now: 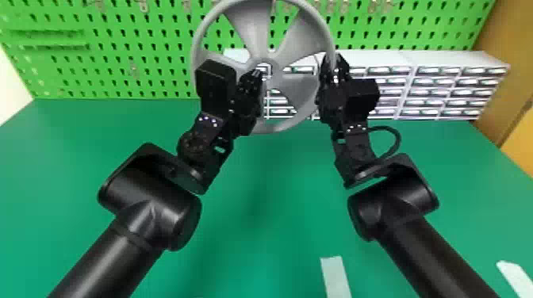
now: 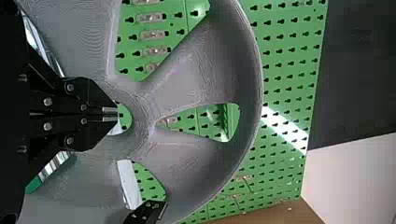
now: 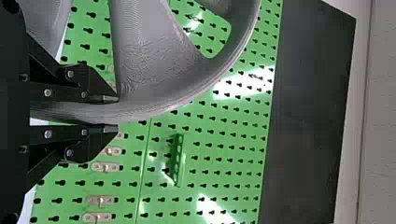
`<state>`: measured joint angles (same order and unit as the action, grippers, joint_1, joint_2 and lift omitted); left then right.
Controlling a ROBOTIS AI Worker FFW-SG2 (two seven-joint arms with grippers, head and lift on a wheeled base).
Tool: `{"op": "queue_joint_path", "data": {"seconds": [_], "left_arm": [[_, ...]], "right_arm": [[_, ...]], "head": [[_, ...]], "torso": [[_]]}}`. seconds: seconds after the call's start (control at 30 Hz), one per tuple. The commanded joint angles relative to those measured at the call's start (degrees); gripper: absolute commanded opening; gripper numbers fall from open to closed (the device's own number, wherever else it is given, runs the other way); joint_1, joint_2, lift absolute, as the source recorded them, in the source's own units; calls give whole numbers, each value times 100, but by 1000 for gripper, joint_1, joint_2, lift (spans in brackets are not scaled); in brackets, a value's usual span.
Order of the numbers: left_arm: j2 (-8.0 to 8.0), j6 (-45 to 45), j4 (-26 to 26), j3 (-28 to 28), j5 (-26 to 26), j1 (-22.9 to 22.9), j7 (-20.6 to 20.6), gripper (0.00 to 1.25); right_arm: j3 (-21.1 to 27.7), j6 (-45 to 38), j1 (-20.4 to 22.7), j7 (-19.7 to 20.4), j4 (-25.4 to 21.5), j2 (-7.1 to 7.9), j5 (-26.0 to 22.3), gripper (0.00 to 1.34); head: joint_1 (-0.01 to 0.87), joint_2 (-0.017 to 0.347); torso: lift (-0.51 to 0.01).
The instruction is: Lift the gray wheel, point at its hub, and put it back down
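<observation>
Right hand (image 1: 334, 62) gripping the wheel (image 1: 254, 33) by its rim, I hold it upright above the counter (image 1: 277, 198).
My left hand (image 1: 258, 73), fingers together, is at the hub (image 2: 144, 114); behind are the pegboard (image 1: 139, 16) and drawers (image 1: 436, 60).

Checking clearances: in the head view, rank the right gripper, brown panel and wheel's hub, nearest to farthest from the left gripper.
1. Hub: right by the left gripper.
2. Right gripper: across to the right, at the gray wheel's rim.
3. Brown panel: far right, beyond the drawers.
</observation>
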<state>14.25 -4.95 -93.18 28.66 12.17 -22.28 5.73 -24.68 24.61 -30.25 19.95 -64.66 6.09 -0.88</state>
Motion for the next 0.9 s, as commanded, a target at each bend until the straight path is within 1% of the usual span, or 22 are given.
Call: {"op": "queue_joint_path", "data": {"seconds": [0.0,0.87], "left_arm": [[-1,11,11,-18,-4,4,-2,28],[-1,46,19,8,31,22,-2,28]], "right_arm": [[-11,0,1,0,-3,6,0,9],[-11,0,-7,0,-3,15,0,9]], "head": [[692,48],[692,48]], "torso": [[-88],[-88]]}}
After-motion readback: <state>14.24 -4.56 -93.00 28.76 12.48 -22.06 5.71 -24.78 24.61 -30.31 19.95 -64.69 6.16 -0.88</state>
